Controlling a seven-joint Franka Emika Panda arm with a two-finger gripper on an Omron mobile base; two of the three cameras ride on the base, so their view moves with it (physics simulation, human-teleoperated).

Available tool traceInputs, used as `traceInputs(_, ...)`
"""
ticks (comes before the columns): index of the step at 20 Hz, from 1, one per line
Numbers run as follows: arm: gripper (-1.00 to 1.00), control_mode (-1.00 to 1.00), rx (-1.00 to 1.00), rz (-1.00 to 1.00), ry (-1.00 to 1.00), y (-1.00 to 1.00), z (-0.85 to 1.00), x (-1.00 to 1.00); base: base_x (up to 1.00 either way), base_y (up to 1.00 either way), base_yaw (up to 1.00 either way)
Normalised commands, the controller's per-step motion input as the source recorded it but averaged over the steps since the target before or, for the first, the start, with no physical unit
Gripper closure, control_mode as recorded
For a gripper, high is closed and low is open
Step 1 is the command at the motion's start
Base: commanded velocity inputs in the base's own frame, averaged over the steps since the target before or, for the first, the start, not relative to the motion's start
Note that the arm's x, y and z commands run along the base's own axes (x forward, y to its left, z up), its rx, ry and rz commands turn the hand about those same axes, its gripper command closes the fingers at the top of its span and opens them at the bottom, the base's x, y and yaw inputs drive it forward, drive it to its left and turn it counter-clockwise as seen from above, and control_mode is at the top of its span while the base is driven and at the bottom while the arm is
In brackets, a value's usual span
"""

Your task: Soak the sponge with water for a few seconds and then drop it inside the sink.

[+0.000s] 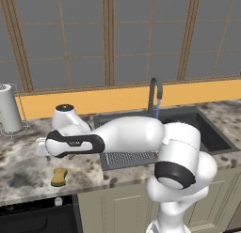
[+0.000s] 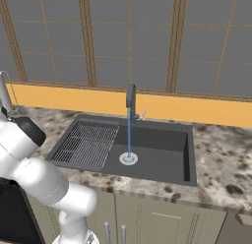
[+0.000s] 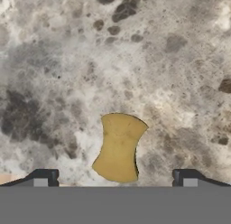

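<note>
Gripper (image 3: 115, 180) looks straight down at the counter, and its two dark fingertips (image 3: 44, 177) stand wide apart with nothing between them. Just above them in the hand view lies the sponge (image 3: 119, 147), a small mustard-yellow block, pinched at the middle, with a darker tan edge on one side. It rests flat on the counter (image 3: 135, 60), which is a mottled stone of grey, beige and brown spots.

In the left base view, a paper towel roll (image 1: 9, 108) stands upright in a thin wire holder at the left back of the counter. The sponge (image 1: 59, 176) lies near the front edge of the counter, left of the sink, and the white hand of the arm hangs over the counter just behind and above it. To the right comes the sink (image 2: 162, 157), a large dark grey rectangular basin; its left part carries a ribbed grid drainboard (image 2: 84, 144). A dark gooseneck faucet (image 2: 131, 100) rises at the back edge of the sink. The water (image 2: 129, 135) falls from it as a thin light-blue stream onto the round silver drain (image 2: 128, 159).
</note>
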Motion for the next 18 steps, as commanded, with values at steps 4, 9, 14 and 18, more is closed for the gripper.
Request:
traceInputs(4,-1.00,-1.00,0.00,-0.03,0.00,0.01,-0.07,-0.17,0.00,0.00,0.00)
traceInputs(9,-1.00,-1.00,0.00,-0.02,0.00,0.00,-0.14,-0.22,0.00,0.00,0.00)
traceInputs(14,-1.00,-1.00,0.00,0.00,0.00,0.00,-0.07,-0.05,0.00,0.00,0.00)
traceInputs(18,-1.00,-1.00,0.00,0.00,0.00,-0.08,-0.11,0.00,0.00,0.00,0.00)
